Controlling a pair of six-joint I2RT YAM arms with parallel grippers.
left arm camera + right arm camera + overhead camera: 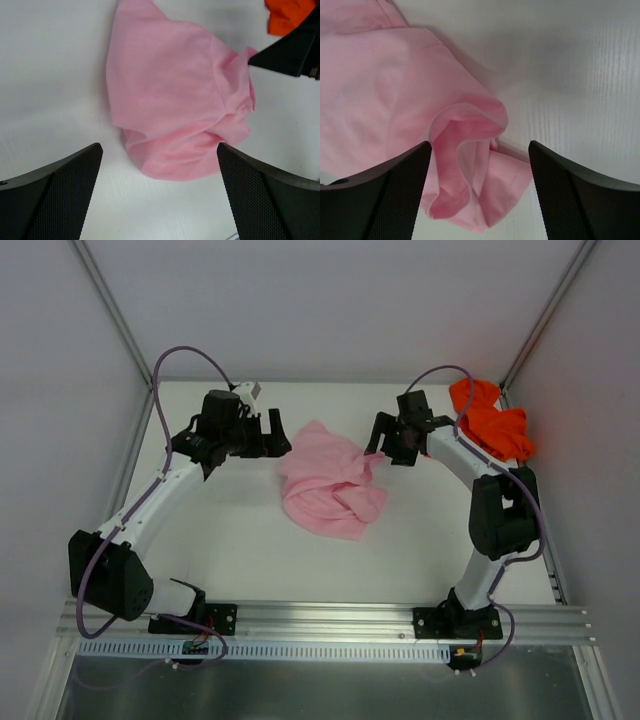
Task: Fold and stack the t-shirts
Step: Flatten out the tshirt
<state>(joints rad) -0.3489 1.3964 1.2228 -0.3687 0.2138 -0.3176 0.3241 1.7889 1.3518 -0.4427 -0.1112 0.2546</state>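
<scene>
Jaws gape left and right, flanking the crumpled pink t-shirt (328, 480).

The top camera looks steeply down from the near edge over the whole white table (220, 530). Both wrist cameras sit close over the crumpled light pink cloth t-shirt (325, 490), shared by all views; the left one's corner catches bright orange cloth (290, 15), probably the second shirt.

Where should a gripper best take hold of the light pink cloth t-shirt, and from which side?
Probably the looped fold at the right edge of the light pink cloth t-shirt, taken from the right by the right gripper, whose open jaws face it. The loop stands up; elsewhere the cloth lies flatter.
</scene>
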